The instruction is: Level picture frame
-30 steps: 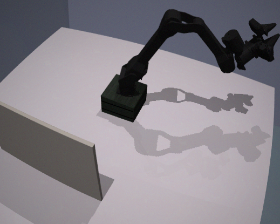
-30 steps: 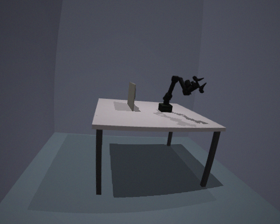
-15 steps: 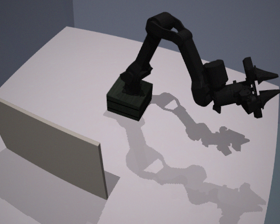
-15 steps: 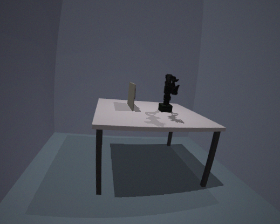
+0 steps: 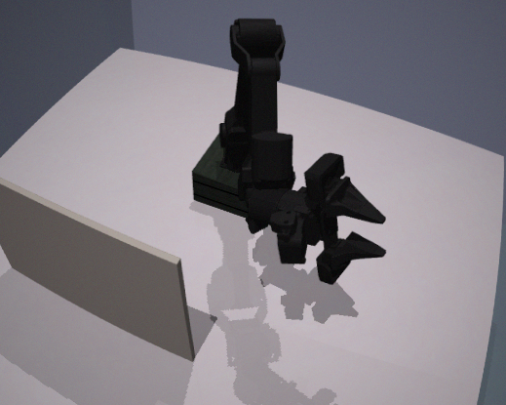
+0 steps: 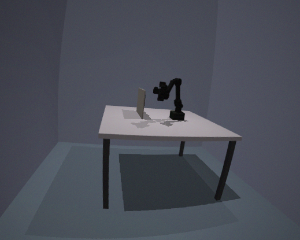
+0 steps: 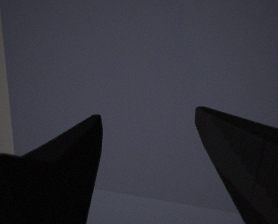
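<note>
Blue-grey walls (image 5: pixel 324 35) (image 6: pixel 140 47) (image 7: pixel 150 60) surround one pale counter (image 5: pixel 421 289) (image 6: pixel 192 130), with three dark legs (image 6: pixel 106 171) visible. One upright beige panel (image 5: pixel 90 264) (image 6: pixel 140 103) (image 7: pixel 5 110) stands near one edge. One arm (image 5: pixel 262 99) (image 6: pixel 177 94) rises from one dark green block (image 5: pixel 209 186) (image 6: pixel 177 115); open space separates it from the panel. Its single tool (image 5: pixel 384 236) (image 6: pixel 160 90) (image 7: pixel 148 118) is partly open, gripping nothing, fingers pointing alongside the panel. One picture frame (image 6: pixel 144 99) shows only as a dark sliver on the panel's arm-facing side; its tilt and long axis cannot be told.
</note>
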`<state>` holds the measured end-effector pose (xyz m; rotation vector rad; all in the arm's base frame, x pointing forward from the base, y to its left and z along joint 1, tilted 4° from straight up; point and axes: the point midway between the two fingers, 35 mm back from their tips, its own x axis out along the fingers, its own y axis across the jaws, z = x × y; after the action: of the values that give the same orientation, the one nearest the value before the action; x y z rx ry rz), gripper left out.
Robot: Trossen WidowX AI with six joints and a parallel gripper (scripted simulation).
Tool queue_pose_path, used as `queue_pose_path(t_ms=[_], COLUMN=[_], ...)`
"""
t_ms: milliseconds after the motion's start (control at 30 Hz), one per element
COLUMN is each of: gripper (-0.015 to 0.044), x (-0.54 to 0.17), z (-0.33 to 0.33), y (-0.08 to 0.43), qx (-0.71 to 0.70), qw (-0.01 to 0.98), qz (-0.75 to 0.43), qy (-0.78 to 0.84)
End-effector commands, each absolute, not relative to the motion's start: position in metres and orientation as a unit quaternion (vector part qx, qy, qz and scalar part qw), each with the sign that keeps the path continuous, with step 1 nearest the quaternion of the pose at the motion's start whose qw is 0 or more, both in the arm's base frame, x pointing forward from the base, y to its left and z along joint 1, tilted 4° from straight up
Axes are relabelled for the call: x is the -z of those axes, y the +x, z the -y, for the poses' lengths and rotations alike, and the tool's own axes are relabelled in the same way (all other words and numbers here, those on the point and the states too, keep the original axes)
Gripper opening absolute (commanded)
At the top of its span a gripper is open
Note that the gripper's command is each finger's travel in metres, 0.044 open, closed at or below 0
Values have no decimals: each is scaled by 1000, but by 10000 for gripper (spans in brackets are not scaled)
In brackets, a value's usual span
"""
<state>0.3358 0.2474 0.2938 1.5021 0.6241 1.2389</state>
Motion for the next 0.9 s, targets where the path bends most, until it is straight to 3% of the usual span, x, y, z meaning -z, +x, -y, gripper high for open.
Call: queue_pose_path(t_ms=[0,367,867], gripper=[260,260,260], x=[-282,-242,-189], z=[-183,-7,151], y=[356,357,245], qx=[-468,-307,-91], qw=[552,612,604], qz=[-240,-167,-36], qy=[647,710,791])
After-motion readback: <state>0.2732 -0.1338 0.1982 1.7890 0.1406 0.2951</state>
